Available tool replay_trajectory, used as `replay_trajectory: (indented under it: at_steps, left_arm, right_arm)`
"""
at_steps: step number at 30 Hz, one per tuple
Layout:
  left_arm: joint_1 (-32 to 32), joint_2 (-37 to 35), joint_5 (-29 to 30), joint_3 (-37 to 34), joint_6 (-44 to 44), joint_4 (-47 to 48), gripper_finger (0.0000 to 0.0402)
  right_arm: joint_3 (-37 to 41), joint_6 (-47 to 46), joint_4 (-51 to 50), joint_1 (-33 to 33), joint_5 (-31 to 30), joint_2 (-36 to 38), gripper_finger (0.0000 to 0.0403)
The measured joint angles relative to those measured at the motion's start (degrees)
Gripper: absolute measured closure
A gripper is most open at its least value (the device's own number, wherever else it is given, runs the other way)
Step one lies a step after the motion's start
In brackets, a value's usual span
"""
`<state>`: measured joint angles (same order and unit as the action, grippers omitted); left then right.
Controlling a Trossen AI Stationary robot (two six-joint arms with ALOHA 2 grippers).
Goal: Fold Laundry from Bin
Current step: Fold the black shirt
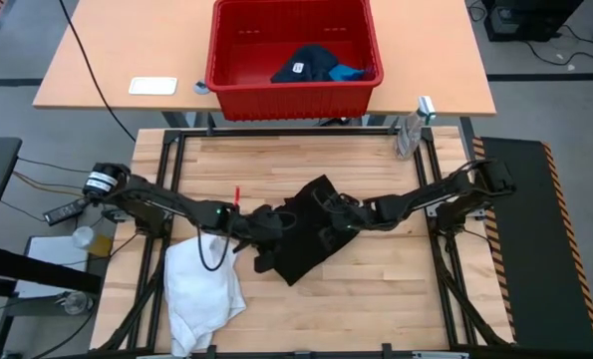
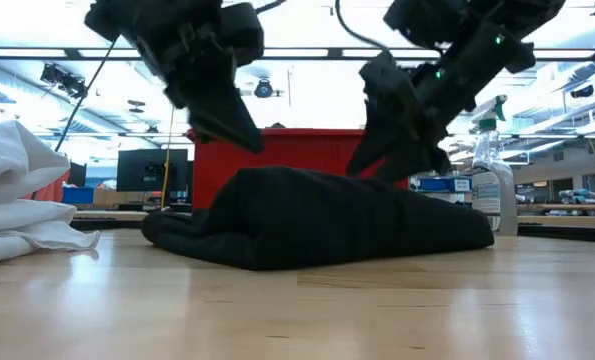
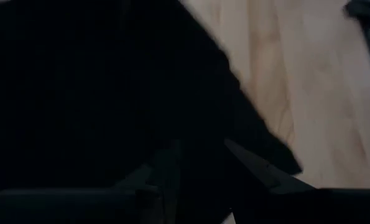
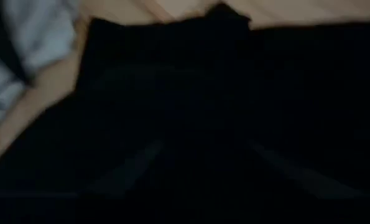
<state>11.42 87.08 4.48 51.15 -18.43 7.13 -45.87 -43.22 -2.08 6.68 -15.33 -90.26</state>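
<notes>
A black garment [image 1: 311, 234] lies bunched in a low folded heap [image 2: 317, 215] on the middle of the wooden table. My left gripper [image 1: 268, 227] hangs open a little above the heap's left part [image 2: 247, 140], with only black cloth [image 3: 79, 93] below its fingers [image 3: 259, 171]. My right gripper [image 1: 328, 212] is open and stands close over the heap's right part [image 2: 397, 165], its fingers spread above the cloth [image 4: 172, 93]. A white garment [image 1: 204, 289] lies crumpled at the near left. The red bin [image 1: 291, 95] on the far table holds a navy garment with a white tag [image 1: 306, 62] and a blue one [image 1: 348, 72].
A clear spray bottle [image 1: 411, 135] stands at the table's far right corner. A small red thing [image 1: 237, 194] sticks up from my left arm. A white flat object [image 1: 152, 86] lies on the far table, left of the bin. Bare wood shows at the near right.
</notes>
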Motion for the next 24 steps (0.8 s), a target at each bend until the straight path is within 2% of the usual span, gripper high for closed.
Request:
replay_trajectory:
  at_steps: [7,11,14,19,24]
  left_arm:
    - [-0.6,-0.2,0.2,0.5,-2.5,-2.0,0.0285]
    - [-3.3,-1.0,0.3,3.3,-0.4,0.5,0.0285]
    - [-5.2,-1.1,0.2,5.5,-0.2,6.4,0.0285]
    - [-5.8,-1.1,0.1,4.7,-1.0,7.5,0.0285]
    - [-4.0,-0.7,-0.2,3.5,-7.5,8.1,0.0285]
  right_arm:
    - [0.0,4.4,1.7,-2.1,2.0,6.1,0.0174]
    - [0.0,9.0,3.1,-4.0,2.1,9.7,0.0177]
    - [0.0,10.3,3.4,-4.3,1.7,12.0,0.0185]
    - [0.0,9.3,1.5,-1.1,1.6,12.3,0.0195]
    - [0.0,6.8,1.5,2.5,1.9,10.0,0.0196]
